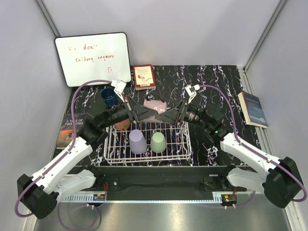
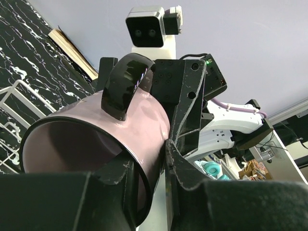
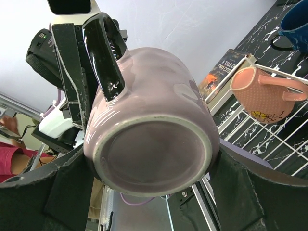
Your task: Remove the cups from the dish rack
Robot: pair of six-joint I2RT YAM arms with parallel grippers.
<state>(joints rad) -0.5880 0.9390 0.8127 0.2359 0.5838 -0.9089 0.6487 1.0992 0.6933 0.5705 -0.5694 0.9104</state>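
Observation:
A mauve cup point(image 1: 155, 105) with a black handle hangs on its side above the far edge of the white wire dish rack point(image 1: 183, 154), held between both grippers. My left gripper point(image 1: 144, 111) is shut on its rim point(image 2: 154, 159), one finger inside the cup point(image 2: 144, 115) and one outside. My right gripper point(image 1: 166, 115) is shut across the cup's body near its base point(image 3: 149, 163). A lavender cup point(image 1: 137, 141) and a light green cup point(image 1: 158, 142) stand upside down in the rack. A terracotta cup point(image 1: 122, 125) lies at the rack's far left point(image 3: 262, 94). A dark blue cup point(image 1: 109, 96) stands on the table beyond the rack.
A whiteboard point(image 1: 94, 57) leans at the back left. A small book point(image 1: 144, 76) lies behind the rack, another book point(image 1: 254, 109) at the right edge and one point(image 1: 70, 129) at the left under my left arm. White walls close in both sides.

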